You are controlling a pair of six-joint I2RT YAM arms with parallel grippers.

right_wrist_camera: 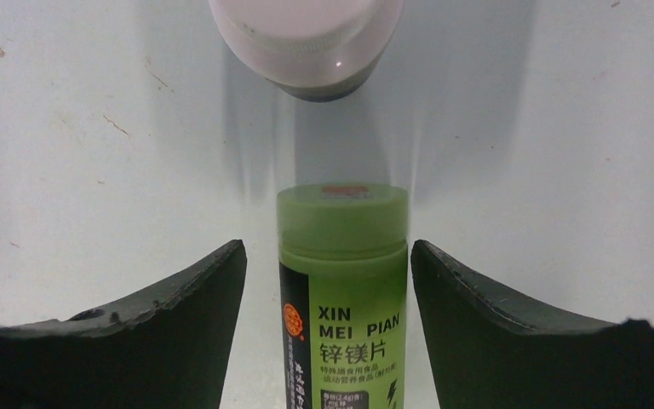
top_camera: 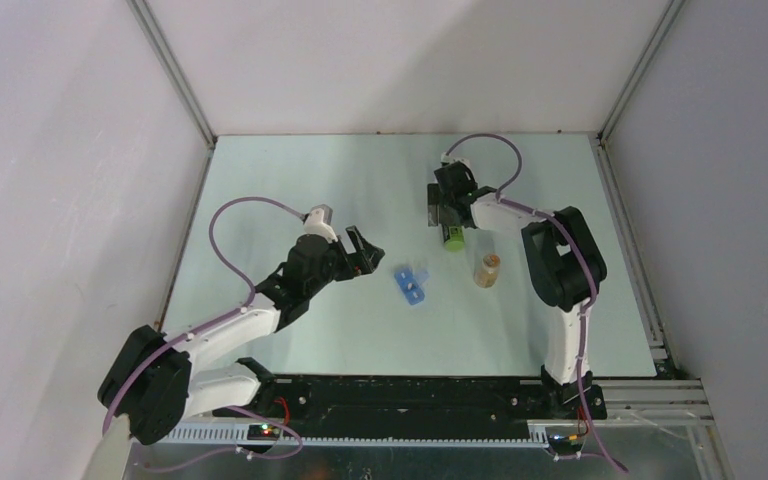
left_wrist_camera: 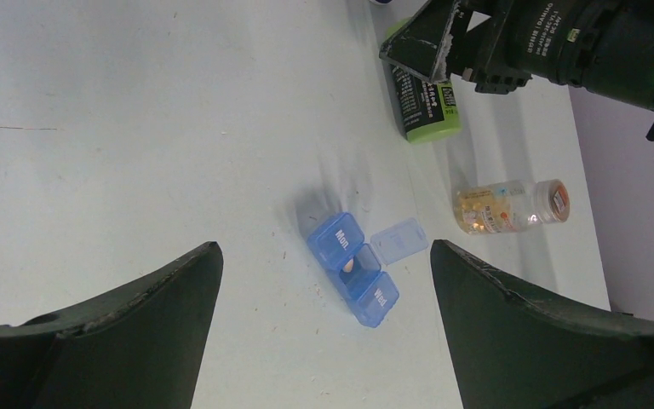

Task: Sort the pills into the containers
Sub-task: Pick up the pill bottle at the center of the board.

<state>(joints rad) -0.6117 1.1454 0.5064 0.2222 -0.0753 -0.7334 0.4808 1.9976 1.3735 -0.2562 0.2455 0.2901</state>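
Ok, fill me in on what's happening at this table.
It's a pill-sorting job. The right claw stands open astride a green bottle lying on the table, with a gap on each side, so nothing is gripped. The left claw is open and empty, beside a blue pill organizer whose middle compartment is open with one pill inside. An amber bottle stands upright nearby.

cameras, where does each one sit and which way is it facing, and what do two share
Top external: above and behind the bases, looking down on the table; both arms show whole, left gripper and right gripper open.
Left wrist: faces past its own fingers to the blue pill organizer; the right gripper shows too.
Right wrist: looks along the green bottle lying between its own fingers.
Shared: all three show the green bottle.
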